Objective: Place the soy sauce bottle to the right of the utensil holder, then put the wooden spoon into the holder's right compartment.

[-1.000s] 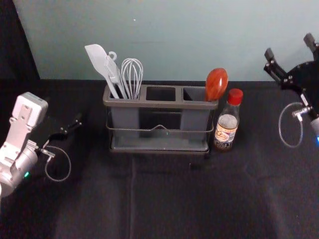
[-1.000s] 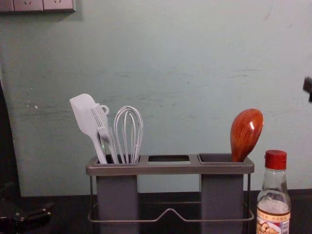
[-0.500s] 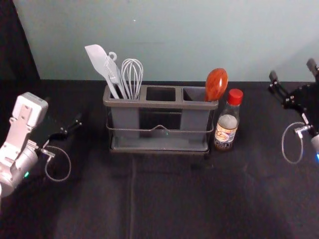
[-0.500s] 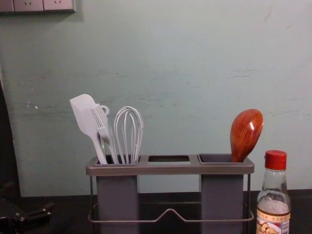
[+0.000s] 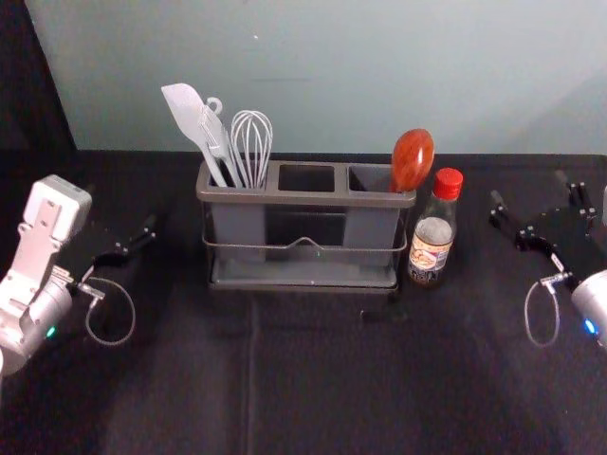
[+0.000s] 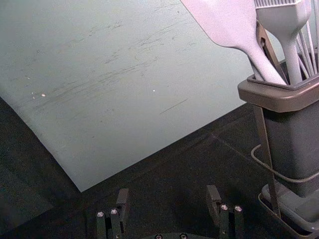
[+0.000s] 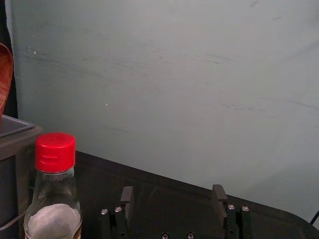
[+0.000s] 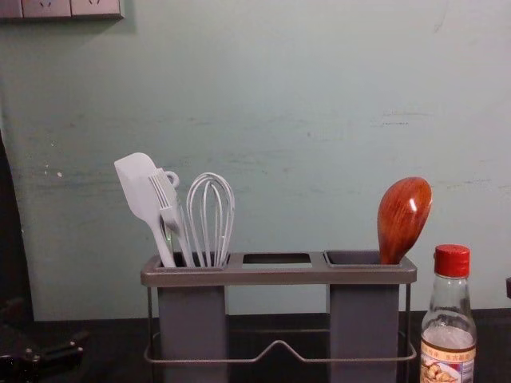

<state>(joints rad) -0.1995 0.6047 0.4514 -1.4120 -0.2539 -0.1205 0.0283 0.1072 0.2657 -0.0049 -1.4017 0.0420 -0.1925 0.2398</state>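
The wooden spoon (image 5: pixel 412 161) stands bowl-up in the right compartment of the utensil holder (image 5: pixel 305 199). Just right of the holder, the soy sauce bottle (image 5: pixel 432 232) is upright with its red cap on. My right gripper (image 5: pixel 536 190) is open and empty, over the table to the bottle's right; in the right wrist view the same gripper (image 7: pixel 173 196) has the bottle (image 7: pixel 55 186) off beside its fingers. At the left, my left gripper (image 5: pixel 128 232) is parked, open and empty; its wrist view shows the gripper (image 6: pixel 168 199) with a gap between the fingers.
A white spatula (image 8: pixel 142 191), a brush (image 8: pixel 168 203) and a whisk (image 8: pixel 211 211) stand in the holder's left compartment. Behind the dark table (image 5: pixel 332 379) rises a pale wall (image 5: pixel 332 85), with a socket panel (image 8: pixel 60 8) high at the left.
Over the last second my right gripper has come down and nearer the table's front, its fingers staying apart. Spoon, bottle, holder and left arm have stayed where they were.
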